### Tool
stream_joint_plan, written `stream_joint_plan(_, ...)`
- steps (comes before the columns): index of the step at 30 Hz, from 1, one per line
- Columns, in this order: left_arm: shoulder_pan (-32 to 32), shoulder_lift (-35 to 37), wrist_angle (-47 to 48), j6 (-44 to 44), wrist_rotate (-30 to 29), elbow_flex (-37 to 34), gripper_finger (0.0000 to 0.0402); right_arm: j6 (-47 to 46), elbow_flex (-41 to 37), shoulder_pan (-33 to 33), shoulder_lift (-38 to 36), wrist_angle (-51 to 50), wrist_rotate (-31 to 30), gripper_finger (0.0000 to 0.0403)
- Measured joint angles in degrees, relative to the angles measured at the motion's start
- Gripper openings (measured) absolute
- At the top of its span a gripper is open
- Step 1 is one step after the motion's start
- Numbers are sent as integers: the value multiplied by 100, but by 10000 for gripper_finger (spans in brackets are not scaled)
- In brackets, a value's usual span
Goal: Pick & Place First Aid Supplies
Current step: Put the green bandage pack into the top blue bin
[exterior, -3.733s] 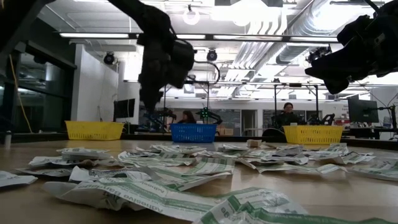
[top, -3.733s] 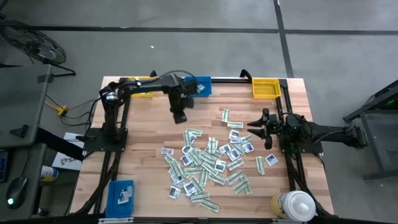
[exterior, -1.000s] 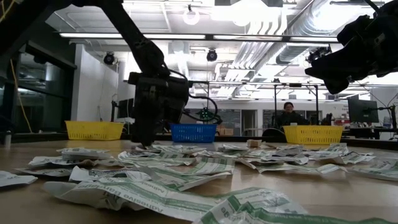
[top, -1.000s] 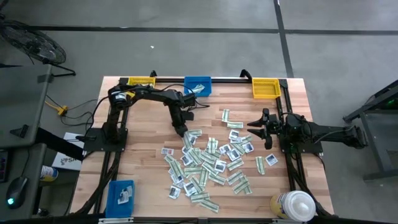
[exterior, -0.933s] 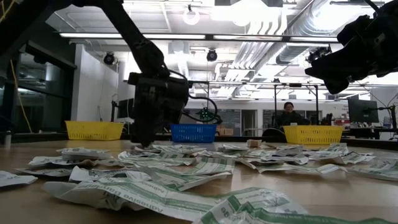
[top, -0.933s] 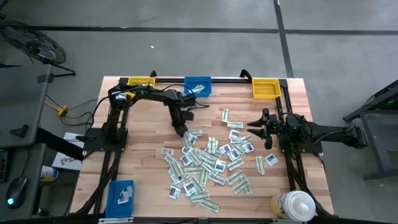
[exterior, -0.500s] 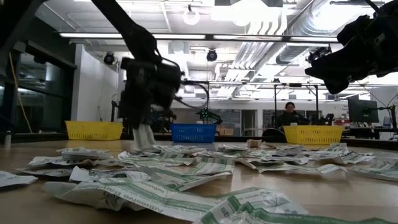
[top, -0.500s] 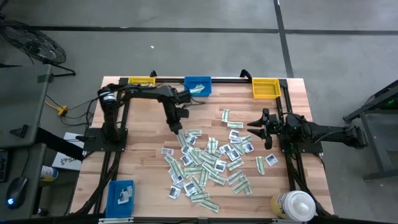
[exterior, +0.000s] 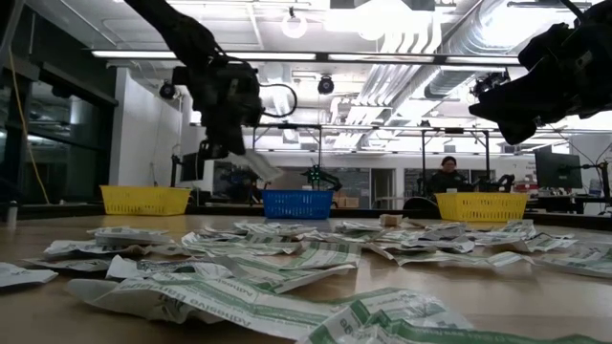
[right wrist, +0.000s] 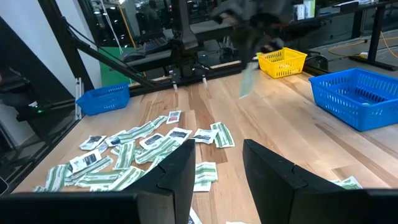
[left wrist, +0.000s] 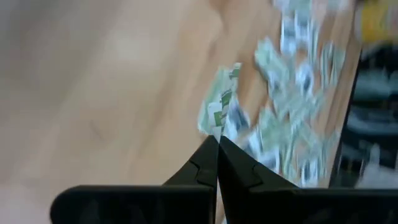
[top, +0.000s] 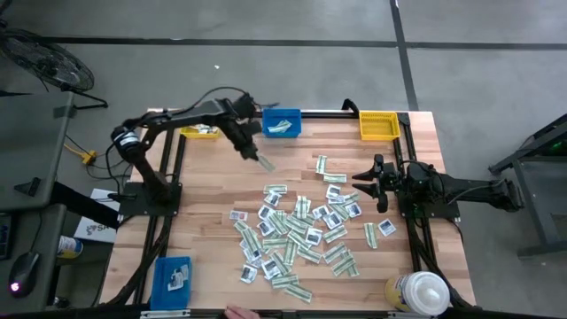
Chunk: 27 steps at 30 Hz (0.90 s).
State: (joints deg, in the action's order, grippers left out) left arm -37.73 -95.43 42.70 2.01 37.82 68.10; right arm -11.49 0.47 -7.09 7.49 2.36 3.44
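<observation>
The first aid supplies (top: 301, 229) lie as a loose pile of small white and green-and-white paper packets on the middle of the wooden table. My left gripper (top: 253, 154) hovers above the table's far part, close to the far blue bin (top: 282, 122), shut on one green-and-white strip packet (top: 264, 163). The low view shows that packet (exterior: 260, 167) well above the pile. My right gripper (top: 365, 182) waits open at the table's right side, level, with nothing between its fingers (right wrist: 180, 163). My left gripper pinches one end of the green-and-white strip (left wrist: 217, 126) between its two shut fingertips (left wrist: 205, 158). The fingers slant downward from the far left. The strip sticks out beyond the tips, tilted down, lifted clear of the table and the pile.
Along the far edge stand a yellow bin (top: 202, 131), the blue bin and another yellow bin (top: 376, 125). A second blue bin (top: 173, 276) sits at the near left corner, and a white-capped bottle (top: 420, 292) at the near right. Bare wood lies left of the pile.
My left gripper has risen from the pile's far left edge and swung toward the far edge, near the blue bin. The strip it holds has come up off the pile and now hangs clear. The other packets have stayed where they were.
</observation>
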Motion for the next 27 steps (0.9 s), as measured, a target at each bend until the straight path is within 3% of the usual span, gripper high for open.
stream_joint_plan(7, -522, -36, -1378, 1052, -34, 2, 0, 0, 0, 1, 0, -2, 0, 129)
stream_joint_plan(12, -775, -36, -2103, 1762, -781, 2, 0, -1, 1, 2, 0, 0, -1, 129)
stream_joint_plan(16, -902, -191, -2684, 2407, -989, 13, 0, 0, 0, 2, 0, 0, 0, 129)
stream_joint_plan(27, -951, -1135, -3036, 3549, -1127, 637, 0, 0, 0, 0, 0, -1, -2, 129)
